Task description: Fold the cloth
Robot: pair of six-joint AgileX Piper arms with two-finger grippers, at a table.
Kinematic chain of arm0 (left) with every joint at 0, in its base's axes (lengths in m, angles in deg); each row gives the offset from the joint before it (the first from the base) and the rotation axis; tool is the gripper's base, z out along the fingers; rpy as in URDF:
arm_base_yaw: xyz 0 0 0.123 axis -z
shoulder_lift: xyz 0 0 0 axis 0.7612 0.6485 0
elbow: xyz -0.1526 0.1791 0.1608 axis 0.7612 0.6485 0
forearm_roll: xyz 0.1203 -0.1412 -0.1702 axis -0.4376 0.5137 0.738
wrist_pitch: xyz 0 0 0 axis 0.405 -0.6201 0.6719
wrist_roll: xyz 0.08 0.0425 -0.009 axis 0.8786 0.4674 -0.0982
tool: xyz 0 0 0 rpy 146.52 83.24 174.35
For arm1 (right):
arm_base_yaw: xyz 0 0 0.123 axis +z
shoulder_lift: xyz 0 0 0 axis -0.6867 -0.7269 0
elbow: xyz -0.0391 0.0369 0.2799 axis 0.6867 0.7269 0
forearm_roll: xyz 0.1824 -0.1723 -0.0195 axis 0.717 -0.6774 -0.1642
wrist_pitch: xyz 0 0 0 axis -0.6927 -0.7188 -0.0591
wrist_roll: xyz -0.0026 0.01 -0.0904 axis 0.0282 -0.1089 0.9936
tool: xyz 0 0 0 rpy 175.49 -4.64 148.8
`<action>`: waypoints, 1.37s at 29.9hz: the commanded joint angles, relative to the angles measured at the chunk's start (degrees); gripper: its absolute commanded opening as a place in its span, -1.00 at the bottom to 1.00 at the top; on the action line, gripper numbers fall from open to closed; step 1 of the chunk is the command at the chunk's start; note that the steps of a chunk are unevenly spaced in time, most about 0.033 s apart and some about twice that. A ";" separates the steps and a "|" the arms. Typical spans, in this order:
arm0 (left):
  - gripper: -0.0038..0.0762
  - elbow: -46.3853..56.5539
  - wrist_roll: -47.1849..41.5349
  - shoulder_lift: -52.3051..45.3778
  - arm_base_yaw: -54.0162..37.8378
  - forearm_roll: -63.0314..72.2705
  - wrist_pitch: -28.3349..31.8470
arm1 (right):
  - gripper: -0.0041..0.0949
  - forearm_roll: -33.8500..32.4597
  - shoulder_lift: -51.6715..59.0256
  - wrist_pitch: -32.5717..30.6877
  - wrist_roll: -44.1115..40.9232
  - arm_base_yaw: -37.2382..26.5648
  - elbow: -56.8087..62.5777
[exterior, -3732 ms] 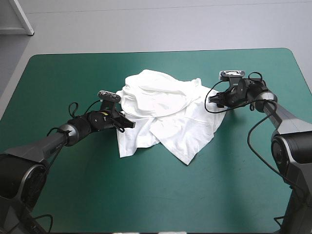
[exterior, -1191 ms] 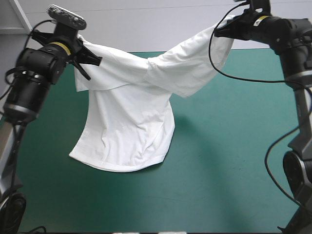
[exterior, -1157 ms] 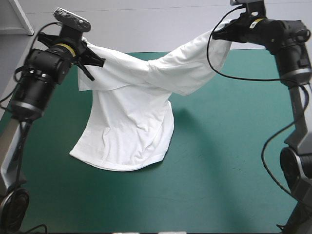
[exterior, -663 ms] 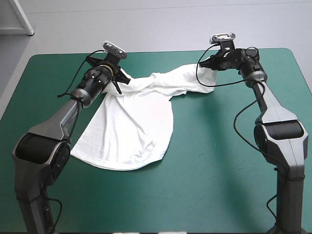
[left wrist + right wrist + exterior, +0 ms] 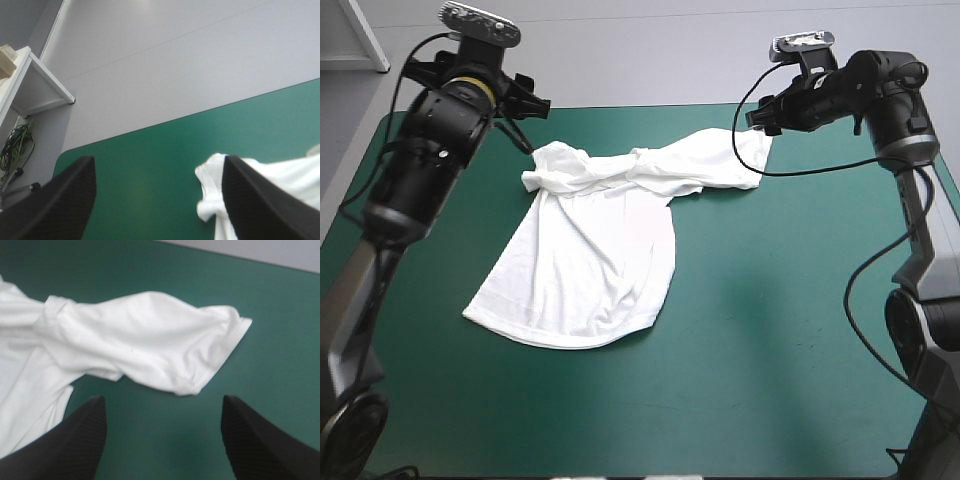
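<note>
Lying on the teal-green cover, the T-shirt fills the centre-left of the high view. Its body is spread fairly flat down toward the lower left and ends in a curved hem. The top part is bunched into a twisted ridge across the upper middle. A sleeve sticks out at the ridge's right end, and a crumpled shoulder corner sits at its left end.

The left gripper is at upper left, raised off the table, fingers spread wide with nothing between them. Its wrist view shows the gap empty and the shoulder corner ahead and to one side.

The right gripper is at upper right, also parted and empty, up over the sleeve end. In its wrist view the sleeve lies ahead of the fingers, cuff flat on the cover.

Handling, judged: thin, light, limp fabric, not fragile. It will probably sag, drag and slide over itself, so it won't hold shape when lifted. The best holds look like the sleeve cuff or shoulder seam on the right and the shoulder corner on the left, pinched low against the table. Main risk is catching several layers in the bunched ridge, which likely needs flattening before any fold.
</note>
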State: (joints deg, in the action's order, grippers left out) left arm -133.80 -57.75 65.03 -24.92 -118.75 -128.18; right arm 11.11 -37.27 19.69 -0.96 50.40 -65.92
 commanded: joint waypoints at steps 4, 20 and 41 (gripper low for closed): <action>0.40 -1.90 0.70 -13.71 10.13 9.38 -16.22 | 0.19 2.03 10.76 -1.29 -1.73 -0.33 2.08; 0.40 19.16 -4.08 -25.16 16.55 7.03 -22.95 | 0.19 1.44 30.43 2.69 -0.59 -0.33 28.33; 0.40 57.23 -19.19 -26.14 3.84 3.15 -6.09 | 0.19 2.40 30.56 3.12 -0.46 -0.33 29.08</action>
State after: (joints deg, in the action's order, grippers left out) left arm -78.23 -79.65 40.04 -16.03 -119.61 -142.13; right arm 12.36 -8.73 20.07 -1.99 50.40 -35.58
